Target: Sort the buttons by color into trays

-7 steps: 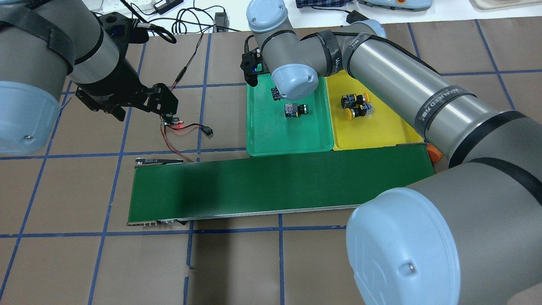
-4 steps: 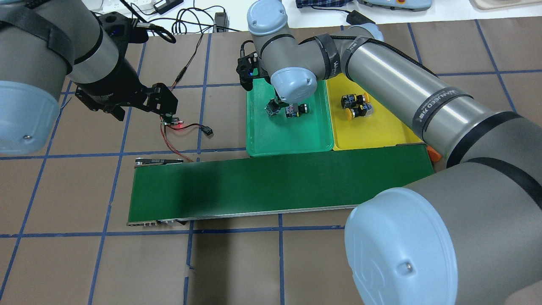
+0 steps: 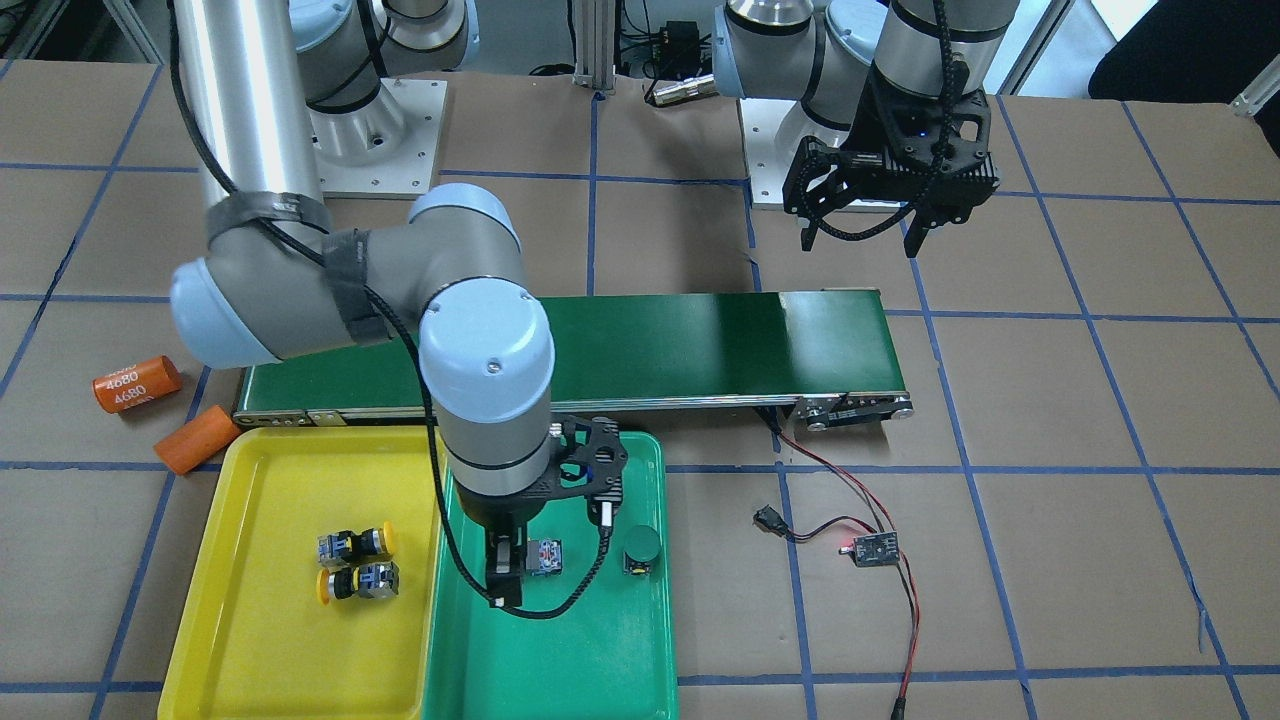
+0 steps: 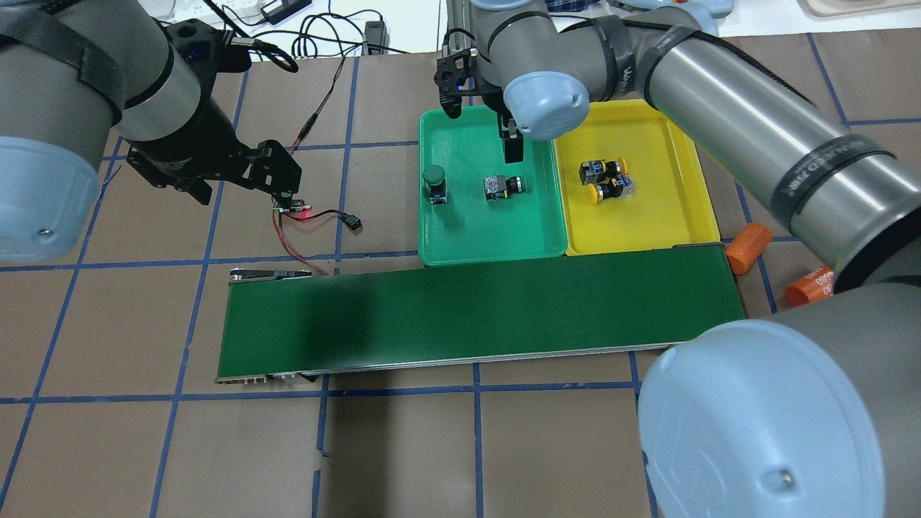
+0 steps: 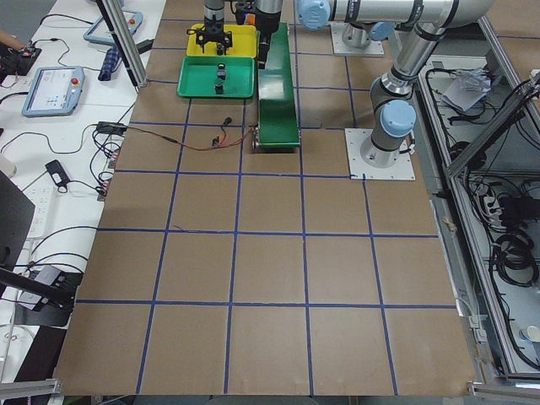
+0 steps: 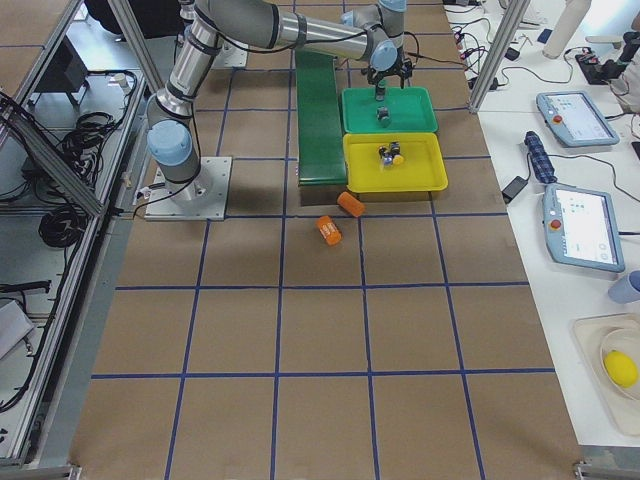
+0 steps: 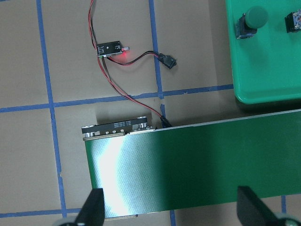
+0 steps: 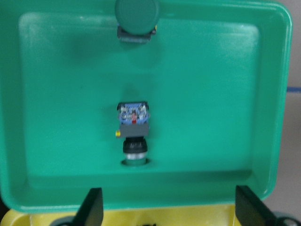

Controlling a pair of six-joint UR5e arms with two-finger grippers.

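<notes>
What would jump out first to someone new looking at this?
Two bright trays lie side by side against the belt. The green tray holds two green buttons, and the yellow tray holds two yellow buttons. The right pincer hangs open and empty over the green tray.

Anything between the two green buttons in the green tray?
Nothing. In the right wrist view, only bare floor of the green tray separates the upright green button from the lying green button.
</notes>
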